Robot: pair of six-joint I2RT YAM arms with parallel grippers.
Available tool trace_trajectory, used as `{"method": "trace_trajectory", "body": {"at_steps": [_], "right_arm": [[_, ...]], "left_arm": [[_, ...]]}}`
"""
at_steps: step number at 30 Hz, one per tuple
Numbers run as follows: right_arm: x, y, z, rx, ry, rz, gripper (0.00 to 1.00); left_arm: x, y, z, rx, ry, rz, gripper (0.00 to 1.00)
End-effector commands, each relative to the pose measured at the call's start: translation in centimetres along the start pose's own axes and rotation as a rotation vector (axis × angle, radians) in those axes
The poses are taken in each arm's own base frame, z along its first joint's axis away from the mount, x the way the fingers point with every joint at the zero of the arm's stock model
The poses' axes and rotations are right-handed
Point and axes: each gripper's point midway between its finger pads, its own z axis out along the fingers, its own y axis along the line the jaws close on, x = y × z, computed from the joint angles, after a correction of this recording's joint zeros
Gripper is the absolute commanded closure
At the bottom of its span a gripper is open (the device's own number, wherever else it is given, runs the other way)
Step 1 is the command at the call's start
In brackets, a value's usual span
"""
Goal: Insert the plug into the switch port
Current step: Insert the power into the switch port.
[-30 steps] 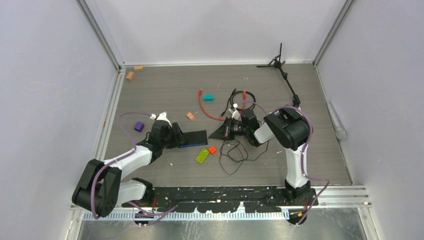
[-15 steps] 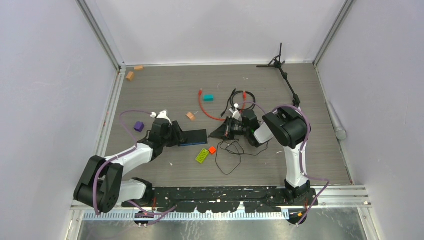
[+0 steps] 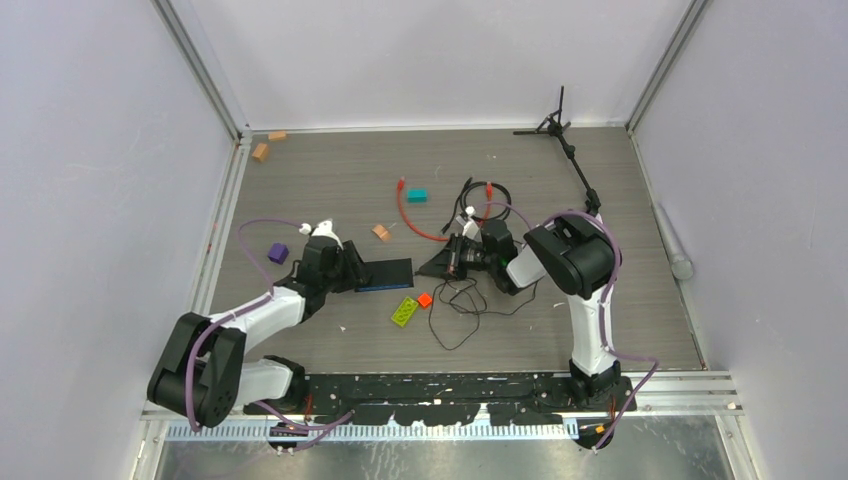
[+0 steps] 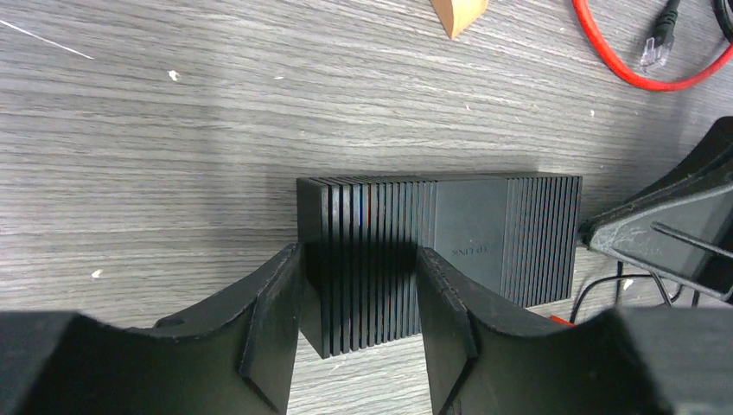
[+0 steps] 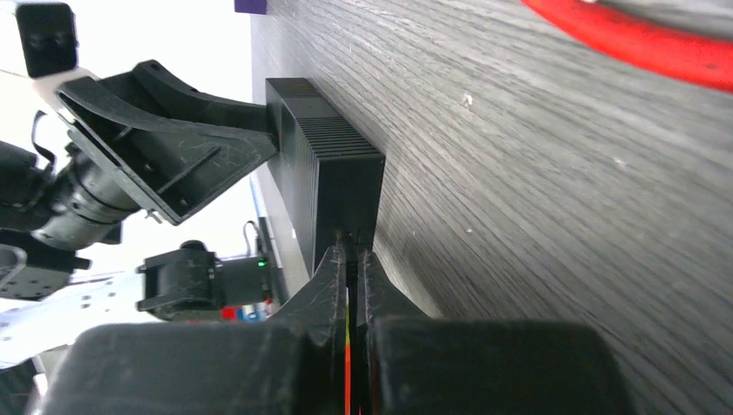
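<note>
The black ribbed switch lies flat on the table and also shows in the left wrist view and the right wrist view. My left gripper is open, its fingers spread over the switch's left end. My right gripper is shut, and its tips press on the switch's right end face. A thin red-orange strip shows between its fingers. The plug there is hidden. The red-orange cable curves behind the switch, its far tip lying free.
A thin black wire loops in front of the right gripper. A green brick and an orange cube lie just in front of the switch. A wooden block, a teal block, a purple block and a small tripod lie around.
The black wire's loop has shifted left and changed shape. The switch and the left gripper have crept slightly away from the bases. The right gripper stays at the switch's end.
</note>
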Motion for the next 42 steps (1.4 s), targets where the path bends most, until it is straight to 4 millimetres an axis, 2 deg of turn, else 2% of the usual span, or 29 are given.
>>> {"method": "trace_trajectory", "body": {"at_steps": [1, 5, 10, 14, 21, 29, 33, 38, 42], "right_arm": [[2.7, 1.2, 1.7, 0.028, 0.034, -0.191, 1.00], [4.3, 1.1, 2.2, 0.117, 0.015, -0.311, 0.99], [5.8, 0.4, 2.7, 0.206, -0.029, -0.419, 0.92], [5.8, 0.7, 2.7, 0.222, -0.040, -0.448, 0.89], [6.2, 0.5, 2.1, 0.340, 0.055, -0.590, 0.82], [5.1, 1.1, 1.6, 0.430, 0.156, -0.768, 0.76], [5.0, 1.1, 1.4, 0.467, 0.224, -0.846, 0.76], [4.8, 1.2, 1.0, 0.498, 0.283, -0.920, 0.84], [4.9, 1.1, 0.7, 0.507, 0.323, -0.946, 0.81]], "left_arm": [[1.6, -1.2, -0.6, 0.050, 0.077, 0.013, 0.50], [1.5, -1.1, -0.7, 0.044, 0.072, 0.008, 0.49], [1.3, -0.7, -1.0, 0.024, 0.065, 0.014, 0.46], [1.1, -0.5, -1.4, 0.022, 0.052, 0.016, 0.45], [0.9, -0.7, -1.6, 0.029, 0.049, 0.023, 0.43], [1.1, -0.9, -1.3, 0.036, 0.066, 0.025, 0.43], [1.0, -0.8, -1.2, 0.035, 0.067, 0.024, 0.43], [0.9, -0.7, -1.3, 0.034, 0.066, 0.021, 0.43], [0.8, -0.7, -1.2, 0.033, 0.065, 0.019, 0.43]]}}
